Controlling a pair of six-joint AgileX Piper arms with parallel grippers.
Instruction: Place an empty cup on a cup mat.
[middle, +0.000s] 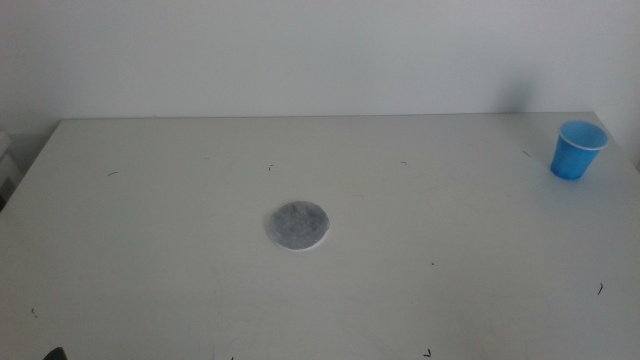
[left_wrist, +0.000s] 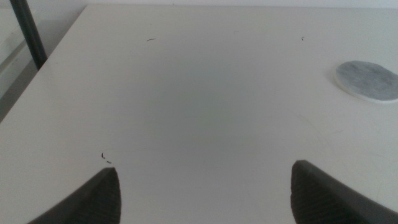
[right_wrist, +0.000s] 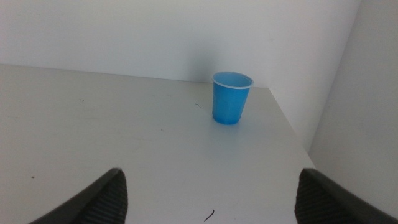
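Note:
The blue cup (middle: 577, 150) stands upright and empty at the table's far right, near the back edge. It also shows in the right wrist view (right_wrist: 231, 98), well ahead of my right gripper (right_wrist: 208, 199), whose jaws are wide open with nothing between them. The speckled grey cup mat (middle: 297, 225) lies flat near the middle of the table. It shows at the edge of the left wrist view (left_wrist: 368, 81). My left gripper (left_wrist: 205, 196) is open and empty, low over the table's near left part. Only its tip shows in the middle view.
The white table (middle: 150, 250) carries only small dark specks. Its right edge (right_wrist: 292, 130) runs close to the right of the cup. A white wall stands behind the table. A dark post (left_wrist: 28, 34) stands off the table's left side.

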